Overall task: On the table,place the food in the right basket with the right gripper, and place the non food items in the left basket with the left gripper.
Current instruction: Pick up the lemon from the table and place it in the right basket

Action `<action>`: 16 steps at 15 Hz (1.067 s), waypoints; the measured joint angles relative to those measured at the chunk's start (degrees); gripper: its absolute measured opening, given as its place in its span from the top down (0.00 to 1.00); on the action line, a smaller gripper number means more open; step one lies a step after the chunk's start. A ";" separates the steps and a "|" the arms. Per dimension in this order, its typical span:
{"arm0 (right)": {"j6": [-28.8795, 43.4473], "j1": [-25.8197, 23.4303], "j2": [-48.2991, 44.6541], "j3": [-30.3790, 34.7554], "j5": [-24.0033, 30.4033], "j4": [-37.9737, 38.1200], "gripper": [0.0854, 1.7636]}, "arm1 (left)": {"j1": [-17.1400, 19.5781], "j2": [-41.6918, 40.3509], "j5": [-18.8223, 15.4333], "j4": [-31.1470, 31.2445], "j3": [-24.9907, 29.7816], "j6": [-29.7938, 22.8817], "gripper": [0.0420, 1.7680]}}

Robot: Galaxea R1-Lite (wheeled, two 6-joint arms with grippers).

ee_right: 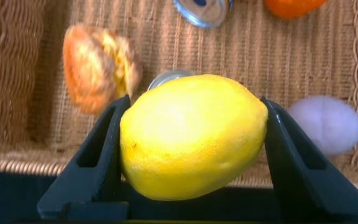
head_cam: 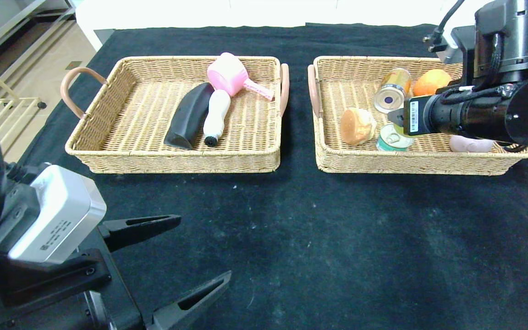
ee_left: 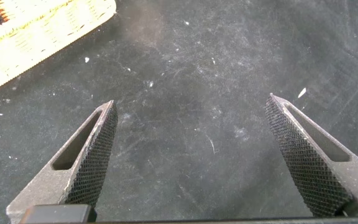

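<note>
My right gripper [ee_right: 194,102] is shut on a yellow lemon [ee_right: 191,134] and hangs over the right basket [head_cam: 383,162], above its front rim [ee_right: 17,158]. In that basket lie a tan bun [head_cam: 357,126], a gold can [head_cam: 393,90] and a green tin [head_cam: 393,138], which the lemon partly hides in the right wrist view. The left basket [head_cam: 108,151] holds a black pouch [head_cam: 189,116] and a white brush [head_cam: 215,117]. My left gripper [head_cam: 204,247] stands open and empty low over the black table [head_cam: 314,229], near its front left.
A pink toy hair dryer lies at the back of the left basket. An orange fruit [head_cam: 431,81] and a pale egg-shaped thing [head_cam: 471,145] sit in the right basket. A corner of the left basket [ee_left: 42,31] shows in the left wrist view.
</note>
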 joint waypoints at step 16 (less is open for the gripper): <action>-0.99 -2.54 3.08 -0.13 0.33 -4.35 0.10 | 0.09 -0.16 -0.11 -0.06 0.00 -0.06 0.03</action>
